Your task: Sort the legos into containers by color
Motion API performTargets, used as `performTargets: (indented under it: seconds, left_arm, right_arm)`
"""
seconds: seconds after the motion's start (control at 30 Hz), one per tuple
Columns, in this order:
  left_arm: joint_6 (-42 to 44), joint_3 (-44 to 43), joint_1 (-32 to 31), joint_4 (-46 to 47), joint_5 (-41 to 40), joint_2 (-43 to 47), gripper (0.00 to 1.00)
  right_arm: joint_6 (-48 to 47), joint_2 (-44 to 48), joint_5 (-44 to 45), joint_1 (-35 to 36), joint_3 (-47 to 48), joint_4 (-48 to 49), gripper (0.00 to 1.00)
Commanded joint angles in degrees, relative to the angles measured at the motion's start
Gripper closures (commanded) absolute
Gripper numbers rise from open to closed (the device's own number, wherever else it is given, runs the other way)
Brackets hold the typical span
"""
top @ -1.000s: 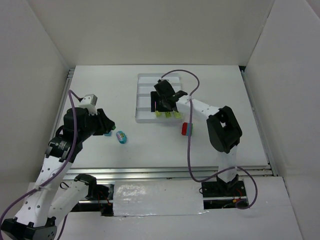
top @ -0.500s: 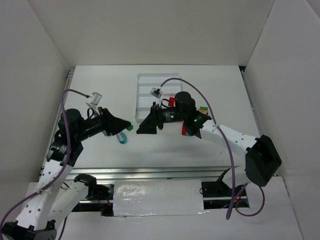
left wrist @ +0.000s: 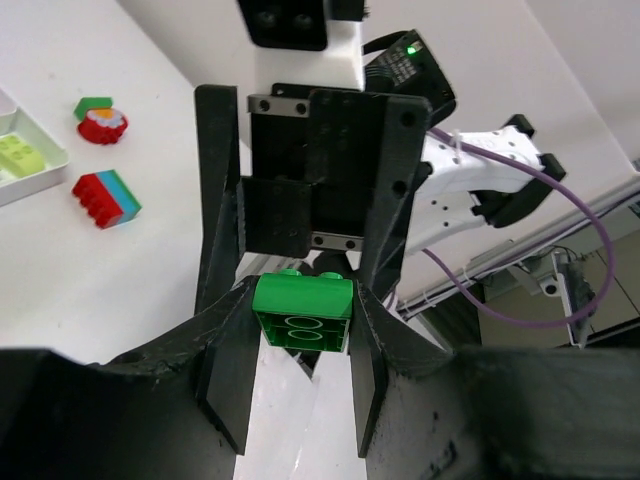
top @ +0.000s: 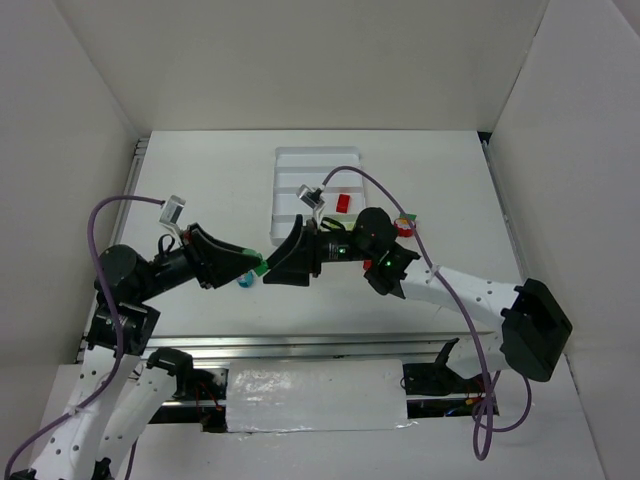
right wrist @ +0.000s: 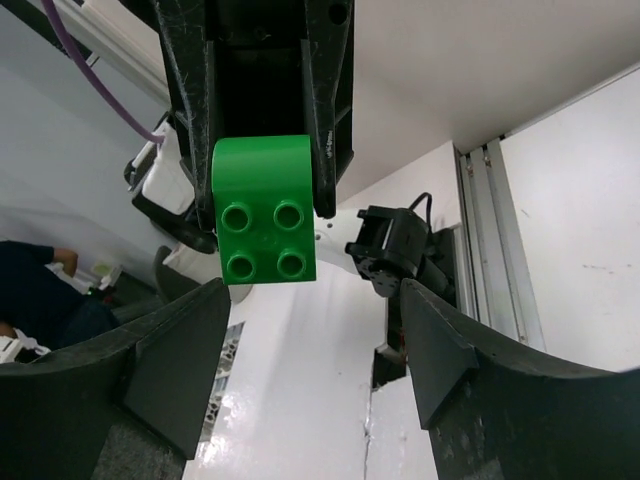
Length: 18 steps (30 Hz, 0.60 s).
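Green studded plastic brick [left wrist: 303,312] was held off surface, pinched at one end between fingers of left end effector [left wrist: 303,300], near front edge of white ridged plastic tray [top: 290,165]. Right end effector [right wrist: 315,300] faced it nose to nose, jaws spread wide on either side of brick; contact not discernible. Red brick [top: 343,202] lay in one tray compartment. Teal brick [top: 243,283] sat on white surface [top: 200,180] beneath left end effector. Red-and-blue stacked brick [left wrist: 105,198] lay on surface just outside tray.
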<state>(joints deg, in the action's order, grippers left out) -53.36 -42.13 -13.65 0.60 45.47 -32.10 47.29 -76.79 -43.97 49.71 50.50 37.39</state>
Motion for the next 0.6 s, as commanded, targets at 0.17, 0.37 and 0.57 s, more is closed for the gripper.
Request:
performTargets:
  seconds: [0.17, 0.37, 0.57]
  left_arm:
    - [-4.55, 0.91, -0.15, 3.88, 1.81, 2.83, 1.00]
    - [-5.79, 1.00, -0.15, 5.02, 2.60, 2.65, 1.00]
    - [-6.31, 1.26, -0.15, 5.90, 2.69, 2.39, 1.00]
  right_arm:
    - [-0.09, 3.67, 7.40, 1.61, 1.18, 1.55, 0.29]
    - [2.63, 2.79, 6.71, 1.70, 0.83, 5.68, 0.33]
    - [4.74, 0.51, 3.28, 2.93, 2.49, 9.72, 0.40]
